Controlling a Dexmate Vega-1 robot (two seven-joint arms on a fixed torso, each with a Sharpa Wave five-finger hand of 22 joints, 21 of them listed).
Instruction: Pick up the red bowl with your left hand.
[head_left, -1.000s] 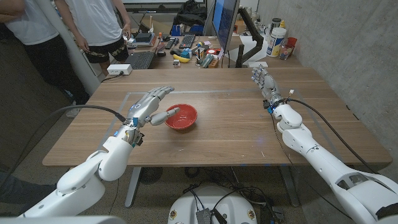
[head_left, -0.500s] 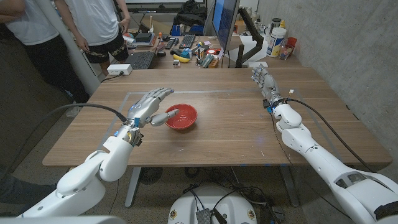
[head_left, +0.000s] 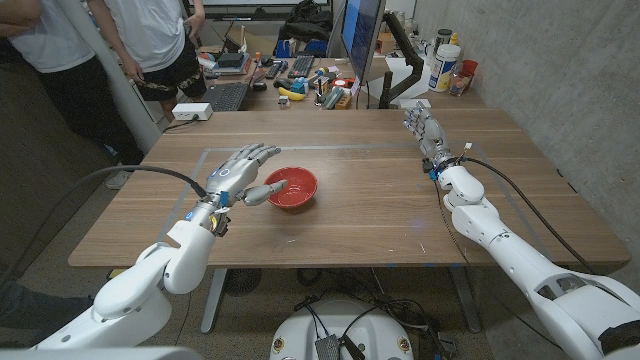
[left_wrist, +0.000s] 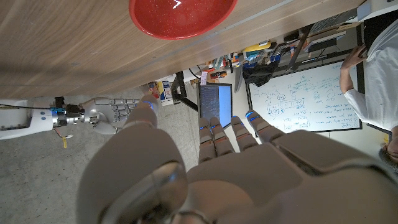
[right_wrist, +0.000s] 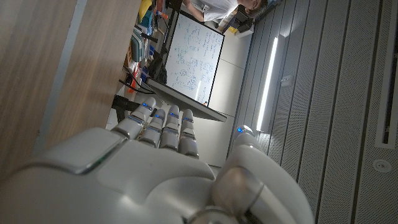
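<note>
The red bowl (head_left: 291, 187) sits upright on the wooden table (head_left: 370, 200), left of centre. My left hand (head_left: 240, 172) hovers just beside the bowl's left rim, holding nothing. Its fingers (head_left: 258, 154) are spread and reach past the bowl's far-left side, and its thumb (head_left: 268, 190) points at the near-left rim, whether touching I cannot tell. In the left wrist view the bowl (left_wrist: 180, 15) lies beyond the left hand (left_wrist: 224, 162), clear of the fingertips. My right hand (head_left: 422, 128) stands at the far right of the table with fingers straight, holding nothing; its back (right_wrist: 168, 162) fills the right wrist view's lower part.
Two people (head_left: 150, 40) stand behind the table's far left corner. A cluttered desk behind holds a keyboard (head_left: 226, 96), a monitor (head_left: 362, 40) and bottles (head_left: 445, 66). A white box (head_left: 191, 112) sits by the table's far left edge. A concrete wall runs along the right.
My left hand has sunk slightly and its fingers have lowered a little beside the bowl's left rim. The bowl and the right arm have not moved.
</note>
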